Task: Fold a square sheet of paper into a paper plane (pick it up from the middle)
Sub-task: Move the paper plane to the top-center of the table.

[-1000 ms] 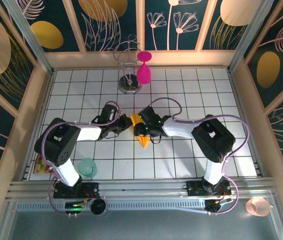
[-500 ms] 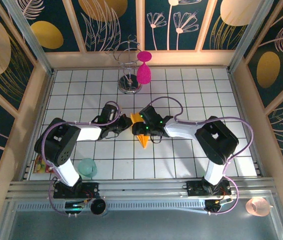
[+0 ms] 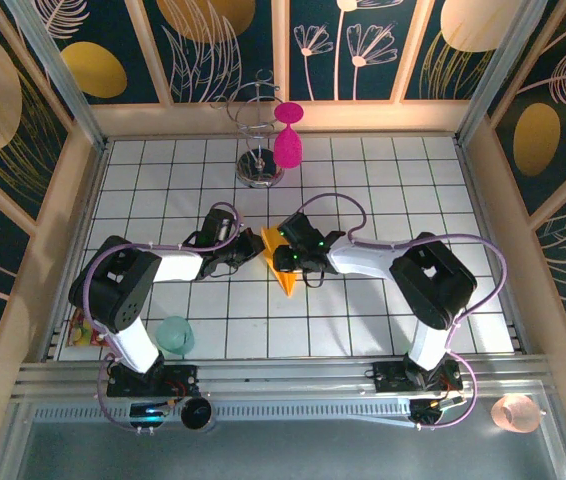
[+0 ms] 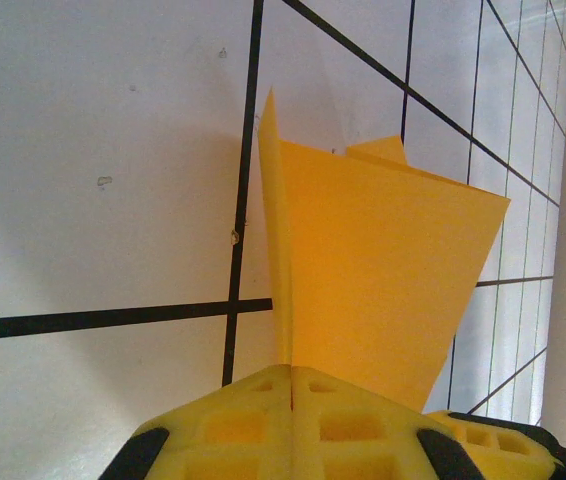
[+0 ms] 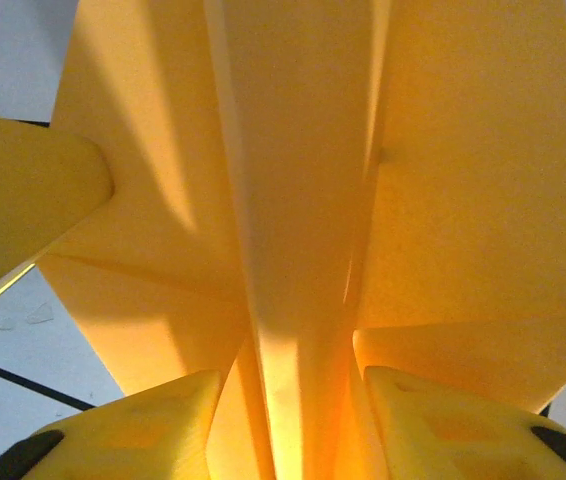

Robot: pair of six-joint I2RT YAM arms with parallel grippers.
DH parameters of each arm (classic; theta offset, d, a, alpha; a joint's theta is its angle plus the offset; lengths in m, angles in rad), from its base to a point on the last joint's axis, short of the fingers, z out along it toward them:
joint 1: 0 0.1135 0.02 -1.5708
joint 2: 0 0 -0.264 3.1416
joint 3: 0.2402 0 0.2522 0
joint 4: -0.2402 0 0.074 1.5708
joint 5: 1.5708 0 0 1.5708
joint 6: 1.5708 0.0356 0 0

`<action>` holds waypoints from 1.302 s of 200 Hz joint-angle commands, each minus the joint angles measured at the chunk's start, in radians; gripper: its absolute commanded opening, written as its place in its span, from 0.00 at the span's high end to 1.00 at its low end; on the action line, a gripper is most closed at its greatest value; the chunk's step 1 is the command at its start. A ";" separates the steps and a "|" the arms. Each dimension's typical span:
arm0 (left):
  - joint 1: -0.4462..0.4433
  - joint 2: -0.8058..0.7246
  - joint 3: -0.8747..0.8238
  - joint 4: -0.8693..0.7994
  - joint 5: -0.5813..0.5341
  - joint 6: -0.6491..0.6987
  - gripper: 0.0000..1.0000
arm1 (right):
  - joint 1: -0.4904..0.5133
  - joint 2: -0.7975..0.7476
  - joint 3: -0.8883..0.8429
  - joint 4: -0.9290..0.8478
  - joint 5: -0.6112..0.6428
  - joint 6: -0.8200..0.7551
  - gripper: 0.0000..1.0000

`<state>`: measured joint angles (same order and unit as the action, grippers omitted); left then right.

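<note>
Paper plane: we saw the paper plane (image 3: 283, 270) lying on the tiled table (image 3: 363, 320) between the two arms; it was folded to a narrow dart with creases
Long axis: in the overhead view it ran from a wide end on the far side to a point on the near side, slanting a little to the right
Left gripper: the left gripper (image 4: 291, 375) came at the wide end from the left; its jaws were pressed together with an upright fold of the paper running into the seam between them, so we judged it pinched there
Right gripper: the right gripper (image 5: 288, 385) sat over the middle from the right; its fingers (image 5: 133, 430) stood partly apart, one on each side of the raised centre ridge; we could not tell whether the pads pressed the ridge
Deciding relation: the ridge ran straight ahead out of the right gripper's gap; we judged that closing there would catch the centre fold squarely
Nearer arm: both were at the paper
</note>
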<state>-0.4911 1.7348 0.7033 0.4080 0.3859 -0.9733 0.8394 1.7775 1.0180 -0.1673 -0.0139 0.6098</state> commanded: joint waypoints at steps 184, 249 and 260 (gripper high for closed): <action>0.015 -0.225 -0.024 -0.227 -0.348 0.095 0.24 | -0.007 0.021 0.097 -0.202 0.227 0.048 1.00; 0.029 -0.274 -0.037 -0.271 -0.430 0.137 0.04 | -0.279 -0.026 0.101 -0.111 0.113 -0.188 1.00; 0.031 -0.274 -0.036 -0.272 -0.431 0.142 0.03 | -0.325 0.002 0.132 -0.108 0.082 -0.245 0.99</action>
<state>-0.4667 1.4834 0.6758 0.1673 -0.0067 -0.8566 0.6117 1.7687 1.1004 -0.3084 0.1364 0.5167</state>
